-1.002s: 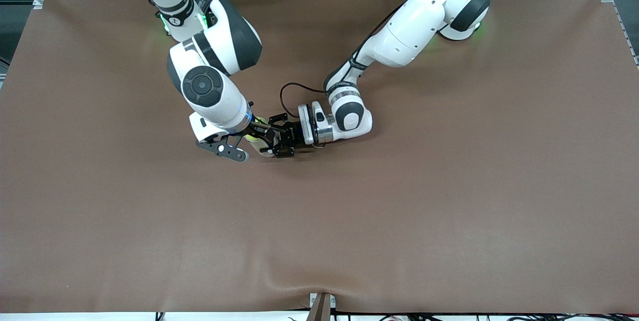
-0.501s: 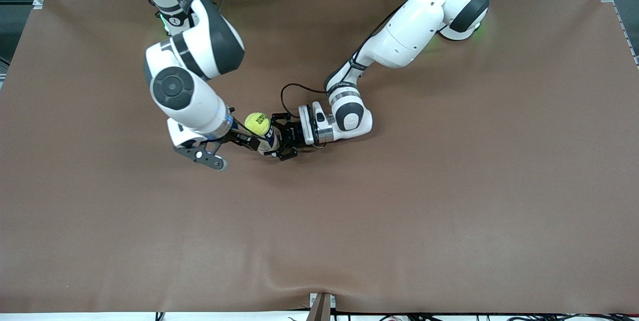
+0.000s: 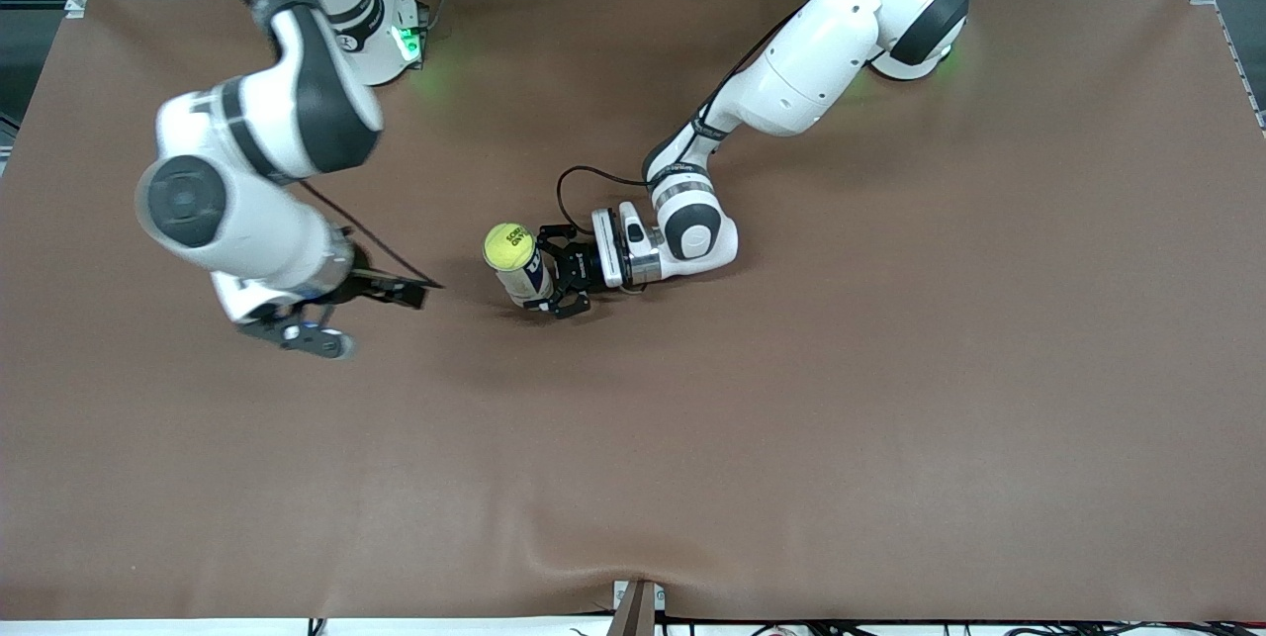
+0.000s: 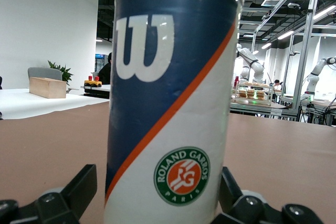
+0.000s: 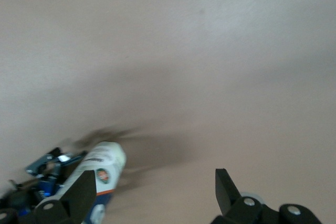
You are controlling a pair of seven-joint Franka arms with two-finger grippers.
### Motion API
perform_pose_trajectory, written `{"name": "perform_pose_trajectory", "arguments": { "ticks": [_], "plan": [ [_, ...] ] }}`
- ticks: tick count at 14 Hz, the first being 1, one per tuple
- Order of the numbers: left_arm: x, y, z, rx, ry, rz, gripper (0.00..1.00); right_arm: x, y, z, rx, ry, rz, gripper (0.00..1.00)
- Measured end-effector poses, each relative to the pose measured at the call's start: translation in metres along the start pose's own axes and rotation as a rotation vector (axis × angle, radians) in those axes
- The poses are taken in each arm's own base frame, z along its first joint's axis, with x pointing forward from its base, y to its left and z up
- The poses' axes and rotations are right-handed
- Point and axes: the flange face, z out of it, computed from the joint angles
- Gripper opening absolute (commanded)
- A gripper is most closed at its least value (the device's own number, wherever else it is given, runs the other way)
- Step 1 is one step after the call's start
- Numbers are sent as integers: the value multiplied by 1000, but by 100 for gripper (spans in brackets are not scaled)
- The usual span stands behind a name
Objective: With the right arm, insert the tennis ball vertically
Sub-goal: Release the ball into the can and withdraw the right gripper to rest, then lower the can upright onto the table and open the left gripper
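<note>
One tennis ball (image 3: 508, 245) atop upright can (image 3: 527, 282), seemingly seated.

The can (image 4: 170, 103) is dark blue on top with a big white W, then a thin orange stripe runs diagonally and everything below it is white. On the white part, right between the left gripper (image 3: 556, 277)'s black fingers (image 4: 79, 190), there's a round green badge with an orange middle and white lettering. The ball (image 3: 508, 245) on top of the can is bright yellow-green with dark print. Both arms are white with dark grey joint bands, and the right gripper (image 3: 410, 292) is black too. The table (image 3: 890, 399) is plain brown all over.
</note>
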Motion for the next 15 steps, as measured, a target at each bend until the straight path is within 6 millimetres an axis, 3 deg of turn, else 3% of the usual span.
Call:
{"name": "perform_pose_trajectory", "arguments": {
  "ticks": [3, 7, 11, 13, 15],
  "plan": [
    [1, -1, 1, 1, 2, 0, 100, 13, 48, -13, 0, -29, -66, 100],
    [1, -1, 1, 0, 3, 0, 100, 7, 87, -45, 9, -42, -129, 100],
    [0, -1, 0, 1, -1, -4, 100, 9, 159, -81, 33, -26, -200, 100],
    [-5, 2, -4, 1, -12, -12, 100, -4, 186, -103, 41, -35, -213, 100],
    [-10, 3, -10, 3, -25, -19, 100, -22, 190, -130, 45, -14, -225, 100]
  ]
}}
